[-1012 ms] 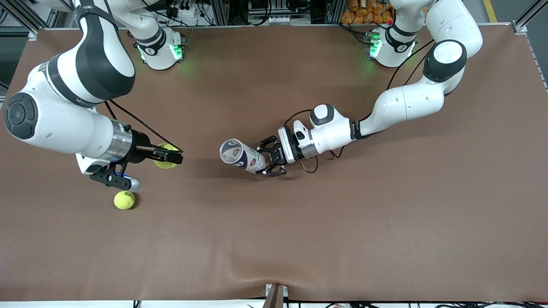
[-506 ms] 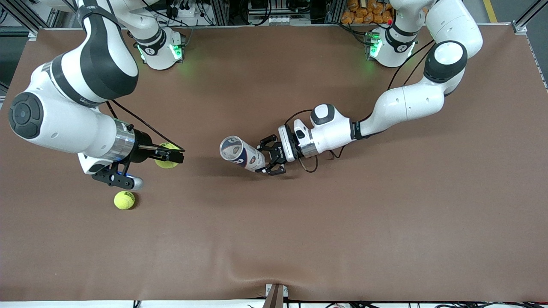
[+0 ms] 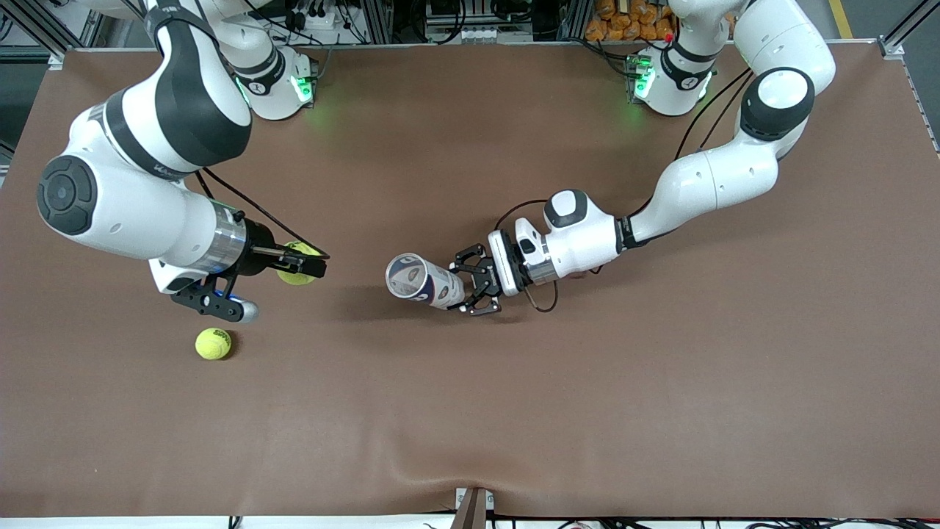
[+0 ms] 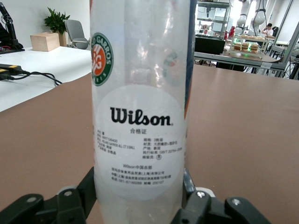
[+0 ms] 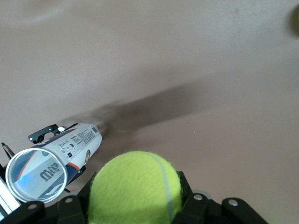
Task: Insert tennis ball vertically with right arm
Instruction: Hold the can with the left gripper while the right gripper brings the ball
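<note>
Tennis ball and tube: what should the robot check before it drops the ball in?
1. Fuzzy yellow tennis ball gripped in right gripper: ok.
2. Clear plastic Wilson ball tube gripped in left gripper: ok.
3. Tube mouth open: cannot tell.
4. Tube upright: not ok, tilted.
5. Ball above tube mouth: not ok, off toward the right arm's end.
6. Spare yellow tennis ball out of the way: ok.

Your right arm point(image 3: 139, 184) reaches out from its base, forearm folded low, wrist pointing down; right gripper point(image 3: 302, 264) has its slim fingers clamped on a load. Your left arm point(image 3: 705, 176) bends at the elbow, wrist level; left gripper point(image 3: 476, 290) has its claws closed on a load
</note>
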Controlling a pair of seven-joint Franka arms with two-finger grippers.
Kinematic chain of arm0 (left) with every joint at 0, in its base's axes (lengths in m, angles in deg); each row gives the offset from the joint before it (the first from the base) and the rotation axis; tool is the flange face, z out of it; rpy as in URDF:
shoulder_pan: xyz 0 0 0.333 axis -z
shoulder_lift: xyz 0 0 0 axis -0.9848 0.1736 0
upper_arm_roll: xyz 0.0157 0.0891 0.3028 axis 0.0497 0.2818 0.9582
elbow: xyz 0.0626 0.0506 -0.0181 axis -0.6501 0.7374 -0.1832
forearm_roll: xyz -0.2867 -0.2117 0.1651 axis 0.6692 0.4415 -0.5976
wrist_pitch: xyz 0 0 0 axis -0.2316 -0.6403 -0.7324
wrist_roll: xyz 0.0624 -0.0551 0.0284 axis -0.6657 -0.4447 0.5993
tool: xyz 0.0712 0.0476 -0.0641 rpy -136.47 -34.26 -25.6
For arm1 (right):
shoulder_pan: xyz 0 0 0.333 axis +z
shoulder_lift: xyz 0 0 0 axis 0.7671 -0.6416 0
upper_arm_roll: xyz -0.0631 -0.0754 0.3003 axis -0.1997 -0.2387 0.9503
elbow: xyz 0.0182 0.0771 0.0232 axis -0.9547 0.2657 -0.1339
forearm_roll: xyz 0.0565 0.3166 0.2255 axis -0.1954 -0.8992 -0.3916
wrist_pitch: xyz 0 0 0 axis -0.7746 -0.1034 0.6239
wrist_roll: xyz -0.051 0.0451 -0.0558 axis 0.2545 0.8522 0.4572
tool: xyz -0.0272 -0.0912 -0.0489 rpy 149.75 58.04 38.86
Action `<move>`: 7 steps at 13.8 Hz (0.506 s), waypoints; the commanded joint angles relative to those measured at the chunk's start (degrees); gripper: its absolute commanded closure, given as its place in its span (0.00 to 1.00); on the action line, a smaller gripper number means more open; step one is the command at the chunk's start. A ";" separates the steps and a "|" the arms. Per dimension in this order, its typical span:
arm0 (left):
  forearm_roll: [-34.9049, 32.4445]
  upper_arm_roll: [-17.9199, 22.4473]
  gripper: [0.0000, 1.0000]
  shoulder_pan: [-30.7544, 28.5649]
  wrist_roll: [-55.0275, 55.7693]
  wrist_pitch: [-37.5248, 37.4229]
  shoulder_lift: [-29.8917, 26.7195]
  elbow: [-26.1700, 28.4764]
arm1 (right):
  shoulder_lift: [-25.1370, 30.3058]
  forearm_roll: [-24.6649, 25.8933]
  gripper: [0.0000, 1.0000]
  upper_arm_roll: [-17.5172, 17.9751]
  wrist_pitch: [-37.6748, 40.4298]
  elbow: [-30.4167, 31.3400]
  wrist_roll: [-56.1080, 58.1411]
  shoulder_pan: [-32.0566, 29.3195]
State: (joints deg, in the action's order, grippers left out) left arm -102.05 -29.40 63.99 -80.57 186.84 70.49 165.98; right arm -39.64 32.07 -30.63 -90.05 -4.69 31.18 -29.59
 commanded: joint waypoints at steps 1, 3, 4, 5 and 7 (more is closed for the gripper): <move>-0.62 -1.38 0.47 -0.25 1.15 -2.06 1.04 -1.53 | -0.29 0.98 1.00 0.24 0.78 -1.07 -1.00 -0.20; 1.30 -1.38 0.47 -0.34 1.16 -3.12 1.30 -2.32 | -0.29 0.98 1.00 0.24 0.87 -1.07 -1.00 -0.29; 1.92 -1.55 0.47 0.36 1.16 -3.13 1.47 -2.76 | -0.29 0.98 1.00 0.24 0.87 -0.99 -1.00 -0.29; 2.45 -1.73 0.46 1.32 1.07 -3.22 1.04 -3.98 | -0.29 0.98 1.00 0.24 0.87 -0.99 -1.00 -0.29; 7.17 -1.82 0.46 3.17 -3.55 -3.04 1.04 -5.04 | -0.29 0.98 1.00 0.24 0.87 -0.99 -1.00 -0.29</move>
State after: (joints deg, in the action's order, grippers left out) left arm -98.87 -29.93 64.87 -79.90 184.24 70.46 163.32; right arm -39.67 32.07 -30.64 -90.02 -4.69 31.17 -29.59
